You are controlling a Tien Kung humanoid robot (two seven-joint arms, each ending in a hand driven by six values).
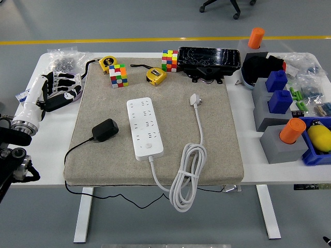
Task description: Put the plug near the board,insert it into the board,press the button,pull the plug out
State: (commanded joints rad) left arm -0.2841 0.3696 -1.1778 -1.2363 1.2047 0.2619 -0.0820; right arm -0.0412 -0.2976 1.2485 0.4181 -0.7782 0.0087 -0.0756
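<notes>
The left hand (61,89) rests open-fingered, holding nothing, near the table's (51,150) far left corner. The black plug (105,129) lies on the mat (217,139), beside the white board (144,127): probably light, rigid, smooth; pinch its blocky sides, minding the trailing cord.

A white power strip (144,127) and black plug (105,129) lie on a beige mat (217,150) over the white worktop (46,155). Two multicoloured cubes (118,75) sit by yellow tape measures (156,75). Orange cylinders (291,130) top grey blocks (282,148); the robot hand (61,88) is white and black.
</notes>
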